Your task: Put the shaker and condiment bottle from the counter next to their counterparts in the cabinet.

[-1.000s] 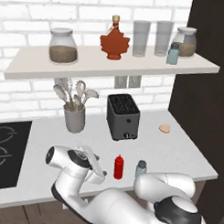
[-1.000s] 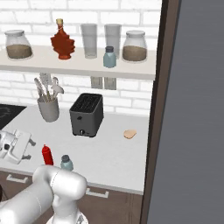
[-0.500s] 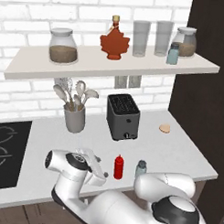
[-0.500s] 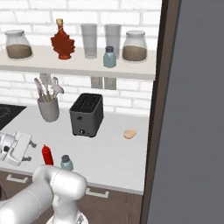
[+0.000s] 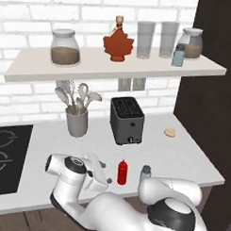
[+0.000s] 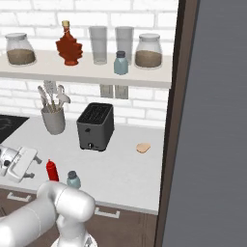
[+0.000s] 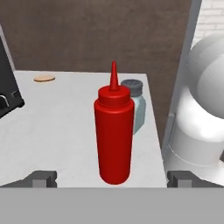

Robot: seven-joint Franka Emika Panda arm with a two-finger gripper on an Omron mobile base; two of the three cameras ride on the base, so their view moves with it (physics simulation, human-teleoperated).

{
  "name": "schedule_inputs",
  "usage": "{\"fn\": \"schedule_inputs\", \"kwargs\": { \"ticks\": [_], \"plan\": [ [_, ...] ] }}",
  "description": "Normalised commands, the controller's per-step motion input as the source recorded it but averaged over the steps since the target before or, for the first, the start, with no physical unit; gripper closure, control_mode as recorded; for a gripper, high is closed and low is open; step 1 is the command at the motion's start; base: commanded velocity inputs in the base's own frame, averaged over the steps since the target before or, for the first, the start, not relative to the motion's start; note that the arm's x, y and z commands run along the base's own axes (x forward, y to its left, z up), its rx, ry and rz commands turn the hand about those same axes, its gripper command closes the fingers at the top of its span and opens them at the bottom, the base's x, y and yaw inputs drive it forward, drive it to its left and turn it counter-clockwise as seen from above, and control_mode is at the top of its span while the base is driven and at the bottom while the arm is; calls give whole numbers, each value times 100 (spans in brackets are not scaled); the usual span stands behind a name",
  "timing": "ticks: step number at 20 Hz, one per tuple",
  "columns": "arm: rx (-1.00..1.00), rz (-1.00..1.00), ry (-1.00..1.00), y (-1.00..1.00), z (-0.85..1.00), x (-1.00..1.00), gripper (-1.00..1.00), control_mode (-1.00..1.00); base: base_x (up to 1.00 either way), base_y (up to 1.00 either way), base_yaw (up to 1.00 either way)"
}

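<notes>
The red condiment bottle (image 5: 122,172) (image 6: 51,171) (image 7: 113,140) stands upright near the counter's front edge. The small blue-grey shaker (image 5: 145,172) (image 6: 73,179) (image 7: 135,100) stands just right of it. My gripper (image 5: 107,177) (image 6: 33,169) (image 7: 113,179) is open, low over the counter, just left of the bottle and aimed at it; nothing is between the fingers. On the cabinet shelf (image 5: 114,69) (image 6: 72,75) stand the counterparts, a maple-leaf syrup bottle (image 5: 118,42) (image 6: 69,46) and a second shaker (image 5: 178,56) (image 6: 120,63).
A dark toaster (image 5: 127,120) (image 6: 95,126) and a utensil holder (image 5: 77,121) stand at the back of the counter. A small tan round (image 5: 169,132) lies at right. Two jars and two tall glasses (image 5: 145,40) share the shelf. A cooktop (image 5: 7,151) lies at left, a dark panel at right.
The hand has edged a little to the right, toward the red bottle. Bottle and shaker have not moved.
</notes>
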Motion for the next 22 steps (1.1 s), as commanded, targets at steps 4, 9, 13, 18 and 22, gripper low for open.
{"fn": "schedule_inputs", "kwargs": {
  "ticks": [4, 9, 13, 18, 22],
  "plan": [
    [-6, -5, 8, 0, 0, 0, -100, -100, 0, 0, 0],
    [-7, -6, 6, 0, 0, 0, -100, -100, 0, 0, 0],
    [-6, -4, 3, 0, 0, 0, -100, -100, 0, 0, 0],
    [-4, 0, 0, -2, -1, -6, -100, -100, 0, 0, 0],
    [0, 0, 0, 0, 0, 0, -100, -100, 0, 0, 0]
  ]
}}
